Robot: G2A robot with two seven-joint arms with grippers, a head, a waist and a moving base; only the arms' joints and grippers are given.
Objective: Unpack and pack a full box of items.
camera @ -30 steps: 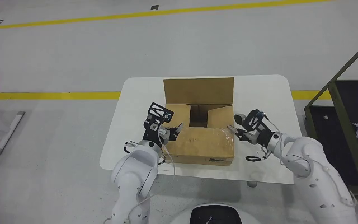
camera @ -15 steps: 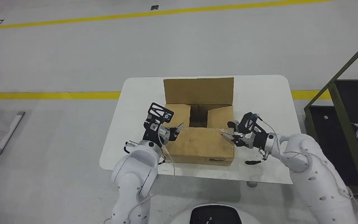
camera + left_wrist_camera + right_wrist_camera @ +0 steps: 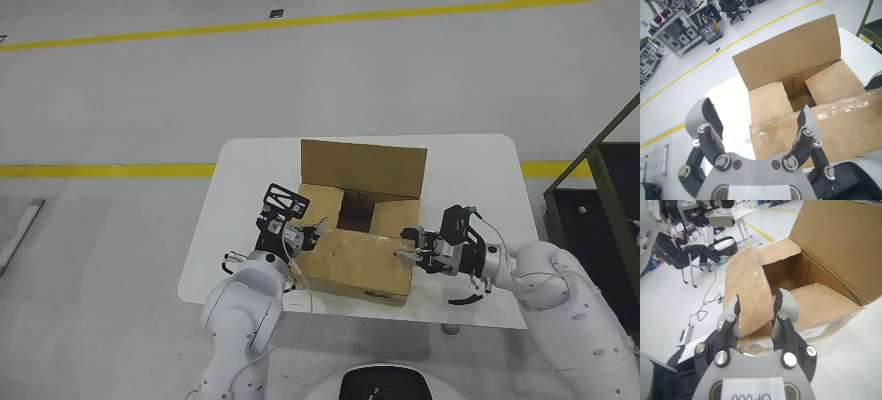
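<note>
When you look down from the top, a brown cardboard box point(image 3: 340, 285) sits in the middle of the white desk point(image 3: 250, 170), turned a little. Its back flap point(image 3: 365, 168) stands up. Its front flap point(image 3: 355, 255), shiny with tape, lies over the near side. The left claw point(image 3: 315, 236) is at the flap's left end, and the right claw point(image 3: 405, 250) is at its right end.

From the left wrist, the left claw's fingers point(image 3: 712, 115) are wide apart. One finger is out beside the box and the other is in front of the front flap, so the flap's end sits between them. They do not squeeze it. Past the flap, two side flaps point(image 3: 768, 102) lie flat, with a dark gap point(image 3: 798, 94) between them.

From the right wrist, the right claw's fingers point(image 3: 783, 302) are part open around the other end of the front flap, one on each side. That end is lifted off the box and bends a little. The back flap rises tall behind the dark gap.
</note>
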